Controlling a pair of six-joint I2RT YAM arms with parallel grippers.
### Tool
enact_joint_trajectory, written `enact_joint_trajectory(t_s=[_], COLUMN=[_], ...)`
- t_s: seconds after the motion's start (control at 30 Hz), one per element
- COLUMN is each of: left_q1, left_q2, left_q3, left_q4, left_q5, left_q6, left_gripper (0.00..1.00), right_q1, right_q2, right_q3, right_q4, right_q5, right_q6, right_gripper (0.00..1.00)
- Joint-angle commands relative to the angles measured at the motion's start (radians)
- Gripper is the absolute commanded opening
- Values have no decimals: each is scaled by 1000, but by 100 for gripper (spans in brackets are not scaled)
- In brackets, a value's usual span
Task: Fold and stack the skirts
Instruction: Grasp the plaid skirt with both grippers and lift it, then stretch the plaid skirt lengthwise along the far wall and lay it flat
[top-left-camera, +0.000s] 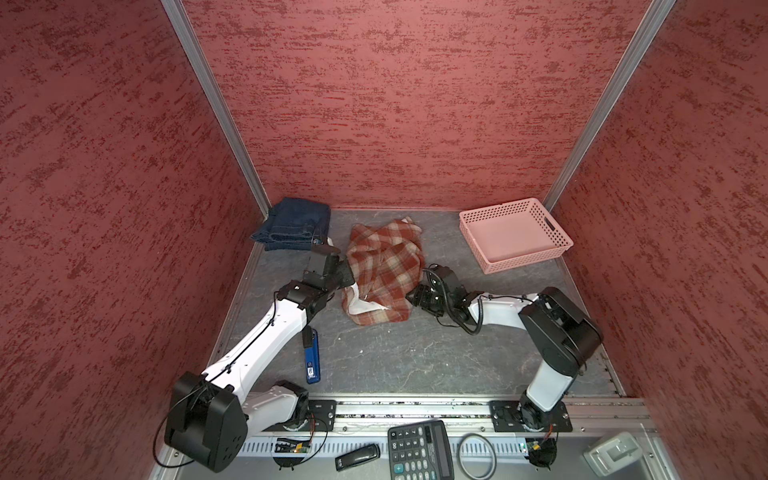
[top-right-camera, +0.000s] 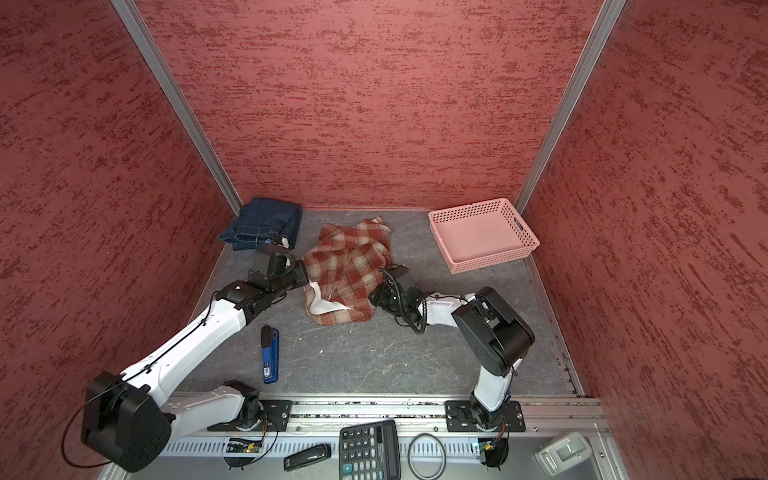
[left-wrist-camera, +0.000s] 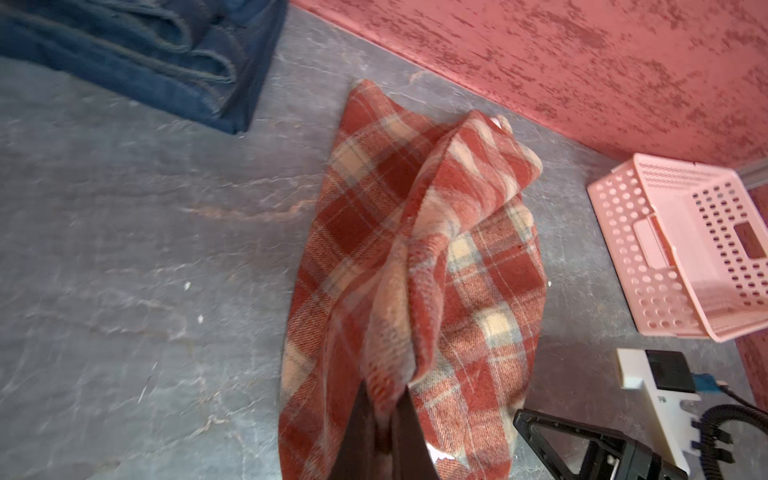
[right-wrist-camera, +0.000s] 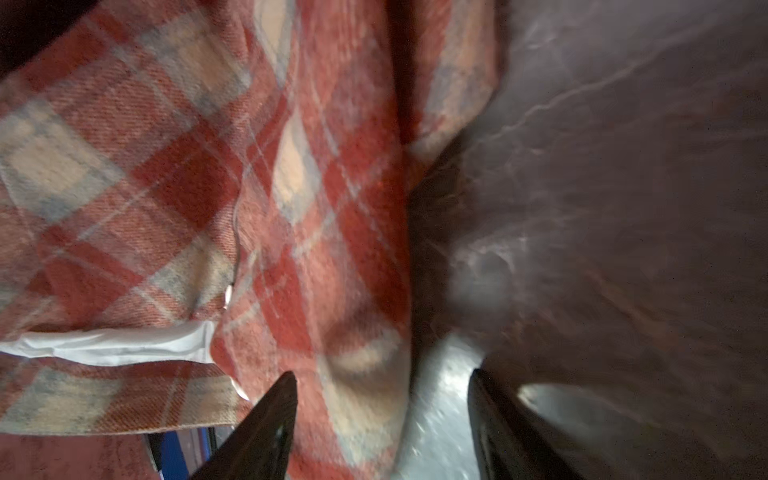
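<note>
Two arms: the left arm (top-left-camera: 266, 336) and the right arm (top-left-camera: 498, 309) both reach to the plaid skirt (top-left-camera: 386, 266) (top-right-camera: 349, 270), one from each side.
Plaid skirt: a rumpled rust-red and cream heap on the counter (top-left-camera: 395, 353), in the middle and toward the back wall. Its white lining (top-left-camera: 360, 306) (right-wrist-camera: 116, 345) shows at the near left corner.
Left end effector (left-wrist-camera: 384, 411) (top-left-camera: 345, 274): clamped tight on a fold at the skirt's left edge. In the left wrist view the cloth runs away from the fingers (left-wrist-camera: 361, 436) in a gathered ridge.
Right end effector (right-wrist-camera: 382, 382) (top-left-camera: 415, 297): fingers spread apart, low at the skirt's near right edge. One finger is over the plaid and the other over bare counter, with the hem between them; nothing is pinched.
Denim skirts (top-left-camera: 295, 224) (top-right-camera: 266, 222) (left-wrist-camera: 145, 54): dark blue, folded and piled in the far left corner, near the plaid skirt but apart from it.
Basket (top-left-camera: 528, 259) (top-right-camera: 494, 259) (left-wrist-camera: 640, 257): pink and perforated, in the far right corner, well apart from the skirts.
Blue object (top-left-camera: 311, 357): lies flat on the counter just beside the left arm, nearer the front than the plaid skirt.
</note>
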Motion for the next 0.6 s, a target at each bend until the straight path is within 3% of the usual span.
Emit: enact_joint_trajectory(t_s=[0.0,0.13,0.17,0.57], left_q1=[31,77,91,232], left_q2=[-77,-144,-151,-193], left_q3=[-34,-84,-86,-7], left_q4=[18,26,25,6], left_q5=[-57,-51,-44,17], left_q6=[-52,-72,-71,-23], left_gripper=[0,0,0,0], right_q1=[24,27,26,-26], right_q2=[21,12,0,-213], right_q3=[7,30,48,180], right_q4=[100,105,85,-143], right_q5=[-11,-5,11,159], right_q6=[116,107,94,-71], right_gripper=[51,6,0,0])
